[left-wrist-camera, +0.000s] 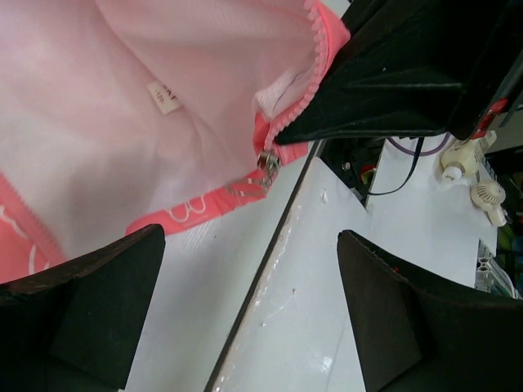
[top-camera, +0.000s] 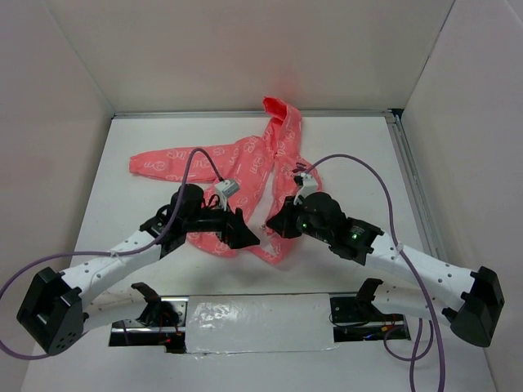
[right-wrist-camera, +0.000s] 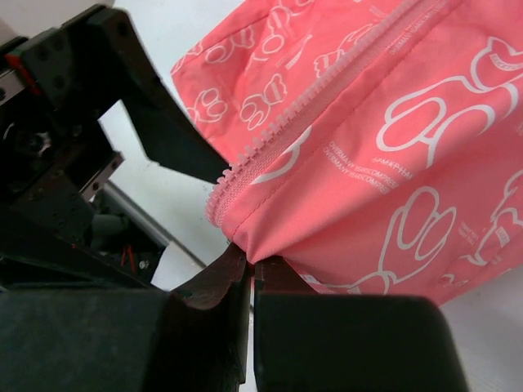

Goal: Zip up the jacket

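The coral-pink jacket (top-camera: 245, 163) with a white print lies spread on the white table, hood toward the back wall. Its lower front edge is lifted between my two grippers. My right gripper (top-camera: 274, 225) is shut on the jacket's bottom corner beside the zipper teeth (right-wrist-camera: 270, 147); in the right wrist view the gripper (right-wrist-camera: 252, 265) pinches the fabric (right-wrist-camera: 392, 163). My left gripper (top-camera: 245, 238) is open and empty. In the left wrist view it (left-wrist-camera: 249, 269) hangs just below the white lining (left-wrist-camera: 122, 122) and the metal zipper slider (left-wrist-camera: 268, 161).
White walls enclose the table (top-camera: 368, 147) at the back and both sides. A taped strip (top-camera: 253, 322) runs along the near edge between the arm bases. Purple cables (top-camera: 359, 167) loop above both arms.
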`<state>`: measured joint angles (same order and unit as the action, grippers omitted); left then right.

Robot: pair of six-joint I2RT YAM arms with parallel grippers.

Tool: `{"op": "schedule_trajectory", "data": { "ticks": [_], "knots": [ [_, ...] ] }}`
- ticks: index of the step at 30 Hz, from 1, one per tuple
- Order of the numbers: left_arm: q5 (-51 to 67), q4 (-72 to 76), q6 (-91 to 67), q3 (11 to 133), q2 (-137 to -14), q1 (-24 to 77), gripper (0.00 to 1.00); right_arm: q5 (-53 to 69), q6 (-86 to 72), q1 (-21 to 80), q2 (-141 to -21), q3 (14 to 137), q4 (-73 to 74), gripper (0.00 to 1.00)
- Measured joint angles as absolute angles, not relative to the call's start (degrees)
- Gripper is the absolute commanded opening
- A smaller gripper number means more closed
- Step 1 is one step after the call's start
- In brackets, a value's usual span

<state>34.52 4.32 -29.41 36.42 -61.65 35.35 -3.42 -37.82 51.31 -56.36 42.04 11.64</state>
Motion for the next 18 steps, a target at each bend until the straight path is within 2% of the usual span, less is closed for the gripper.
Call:
{"op": "schedule_trajectory", "data": {
  "ticks": [6, 11, 12, 14, 15, 16, 18],
  "knots": [
    [37.5, 11.7, -26.7, 36.4, -64.8, 36.4, 0.97, 0.6, -37.8, 50.2, -55.5, 41.5, 10.6, 0.0],
    [37.5, 15.4, -24.7, 36.3, -66.5, 37.3, 0.92, 3.4, -37.8, 49.1, -54.9, 41.5, 9.7, 0.0],
    [37.5, 15.9, -24.2, 36.2, -66.7, 37.3, 0.81, 4.1, -37.8, 48.8, -54.7, 41.5, 9.4, 0.0],
    [37.7, 16.9, -24.2, 35.8, -66.7, 37.5, 0.51, 5.1, -38.0, 48.5, -54.3, 41.3, 8.7, 0.0],
    [37.9, 17.5, -24.1, 35.7, -66.7, 37.5, 0.12, 5.3, -38.1, 48.3, -54.3, 41.3, 8.5, 0.0],
    [38.2, 17.9, -23.7, 35.6, -66.7, 37.5, 0.01, 5.3, -38.1, 48.3, -54.3, 41.3, 8.5, 0.0],
    [38.8, 18.2, -23.1, 35.6, -66.6, 38.1, 0.0, 5.0, -38.7, 48.2, -54.3, 41.3, 8.5, 0.0]
  ]
}}
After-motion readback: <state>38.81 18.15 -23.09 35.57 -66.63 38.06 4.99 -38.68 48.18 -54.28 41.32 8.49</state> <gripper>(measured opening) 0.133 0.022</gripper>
